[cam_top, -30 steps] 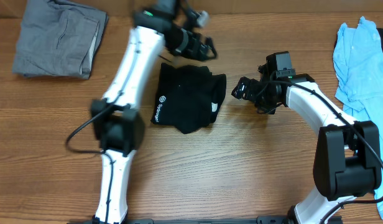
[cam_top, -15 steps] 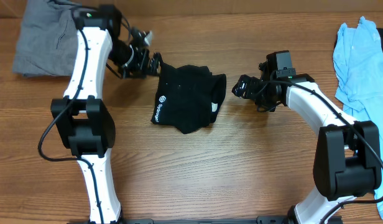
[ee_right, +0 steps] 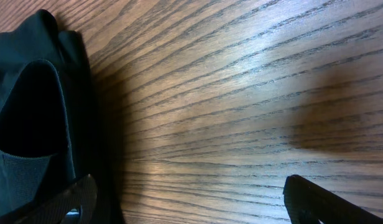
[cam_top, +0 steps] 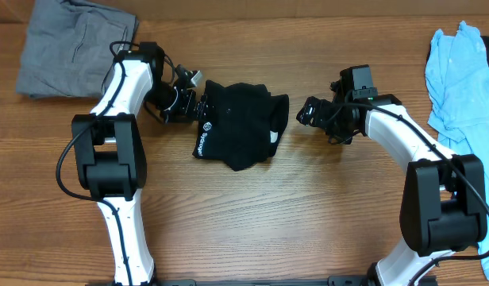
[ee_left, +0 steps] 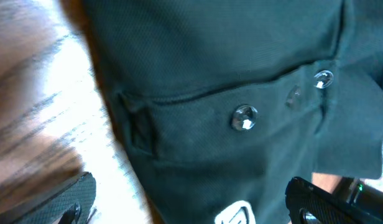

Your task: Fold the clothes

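Shirt [cam_top: 240, 127] lies bunched on the table [cam_top: 260, 222]. Left gripper [cam_top: 194, 103] at its left edge, right gripper [cam_top: 306, 112] near its right; both jaws apart. Risk: pinching stacked layers drags the whole bundle.

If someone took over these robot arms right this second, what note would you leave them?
Left gripper: open, empty, at the left edge of the shirt.
Right gripper: open, empty, over bare table just right of the shirt.
The shirt lies mid-table in a rough, uneven bundle.
Done: it looks partly folded.
Left: square up and finish the fold.
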### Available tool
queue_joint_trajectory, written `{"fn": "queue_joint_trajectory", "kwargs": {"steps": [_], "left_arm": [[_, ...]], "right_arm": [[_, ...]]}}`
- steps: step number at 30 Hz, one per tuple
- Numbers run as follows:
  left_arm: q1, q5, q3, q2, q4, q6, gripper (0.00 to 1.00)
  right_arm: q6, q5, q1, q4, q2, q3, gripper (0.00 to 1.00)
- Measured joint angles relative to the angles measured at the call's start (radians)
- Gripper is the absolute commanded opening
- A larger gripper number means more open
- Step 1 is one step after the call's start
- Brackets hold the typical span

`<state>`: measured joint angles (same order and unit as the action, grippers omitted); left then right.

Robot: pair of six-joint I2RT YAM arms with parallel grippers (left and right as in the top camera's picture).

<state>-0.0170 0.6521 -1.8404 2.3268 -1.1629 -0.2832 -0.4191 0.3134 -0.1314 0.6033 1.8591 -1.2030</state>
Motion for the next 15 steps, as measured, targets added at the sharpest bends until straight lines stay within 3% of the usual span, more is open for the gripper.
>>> {"fn": "queue_joint_trajectory", "kwargs": {"steps": [9, 10, 11, 12, 15], "left_arm": [[-0.01, 0.093, 0.071, -0.006, 0.192, 0.122, 1.0], [-0.015, 0.1, 0.074, -0.007, 0.2, 0.13, 0.95], [-0.023, 0.106, 0.079, -0.008, 0.209, 0.138, 0.71], [-0.034, 0.107, 0.082, -0.008, 0.214, 0.154, 0.57], [-0.067, 0.086, 0.103, -0.006, 0.234, 0.171, 0.36]], "right_arm": [[-0.005, 0.0, 0.0, -0.009, 0.0, 0.0, 1.0], [-0.007, 0.0, 0.0, -0.009, 0.0, 0.0, 1.0], [-0.008, 0.0, 0.0, -0.009, 0.0, 0.0, 1.0], [-0.011, 0.0, 0.0, -0.01, 0.0, 0.0, 1.0], [-0.015, 0.0, 0.0, -0.009, 0.0, 0.0, 1.0]]}}
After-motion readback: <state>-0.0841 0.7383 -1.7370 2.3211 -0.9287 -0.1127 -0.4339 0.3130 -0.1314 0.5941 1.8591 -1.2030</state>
